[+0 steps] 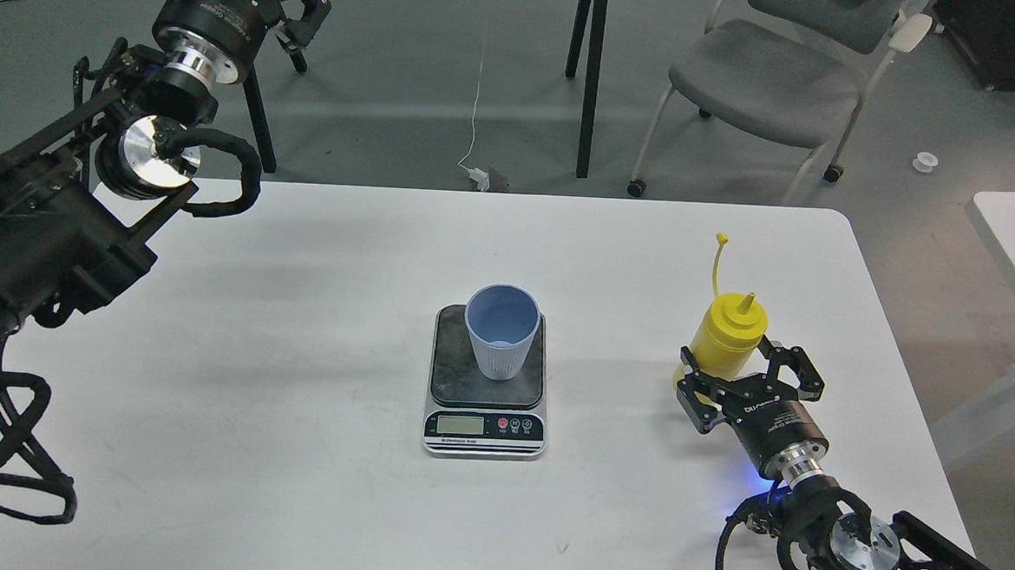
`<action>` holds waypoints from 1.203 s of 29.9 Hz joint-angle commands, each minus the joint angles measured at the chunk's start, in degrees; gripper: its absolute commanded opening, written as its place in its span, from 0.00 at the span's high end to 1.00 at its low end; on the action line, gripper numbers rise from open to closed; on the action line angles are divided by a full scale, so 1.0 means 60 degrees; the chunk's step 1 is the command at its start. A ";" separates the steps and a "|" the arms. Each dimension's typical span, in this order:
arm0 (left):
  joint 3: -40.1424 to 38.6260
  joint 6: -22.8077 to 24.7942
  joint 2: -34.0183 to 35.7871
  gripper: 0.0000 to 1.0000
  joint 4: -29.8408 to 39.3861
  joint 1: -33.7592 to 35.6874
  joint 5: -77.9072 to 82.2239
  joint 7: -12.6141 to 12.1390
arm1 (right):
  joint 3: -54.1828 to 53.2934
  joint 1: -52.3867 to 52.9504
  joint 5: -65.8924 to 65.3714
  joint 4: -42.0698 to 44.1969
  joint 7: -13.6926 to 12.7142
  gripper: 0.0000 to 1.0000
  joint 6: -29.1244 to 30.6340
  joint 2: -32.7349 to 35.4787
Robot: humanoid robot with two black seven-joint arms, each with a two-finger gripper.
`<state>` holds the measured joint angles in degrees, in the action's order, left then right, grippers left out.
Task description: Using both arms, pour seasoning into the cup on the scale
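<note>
— What lay in front of you, biggest thing first?

— The white table (297,326) filled most of my view. My left arm (58,235) reached up past its far left edge, its pincer (292,4) high over the floor, holding nothing; I could not tell how far it was parted.

— And the scale?

— The scale (485,405) sat mid-table, with the cup (501,332) upright on its dark plate.

— The seasoning?

— The seasoning (724,340) stood upright to the right, well apart from the scale. My right pincer (751,367) was spread wide around its lower body, fingers (803,370) on either side, not clamped.
</note>
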<state>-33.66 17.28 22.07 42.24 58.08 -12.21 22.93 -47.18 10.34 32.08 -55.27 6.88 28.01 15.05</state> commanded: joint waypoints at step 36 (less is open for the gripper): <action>-0.0877 0.0270 0.0379 0.01 0.0211 -0.0962 -0.0103 -0.0086 | -0.2479 0.2389 -0.2065 0.1561 -0.0003 0.00 -0.0001 0.3719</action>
<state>-36.37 18.62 24.43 43.22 54.83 -12.82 22.32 -62.42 16.55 20.55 -53.79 7.58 27.99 39.73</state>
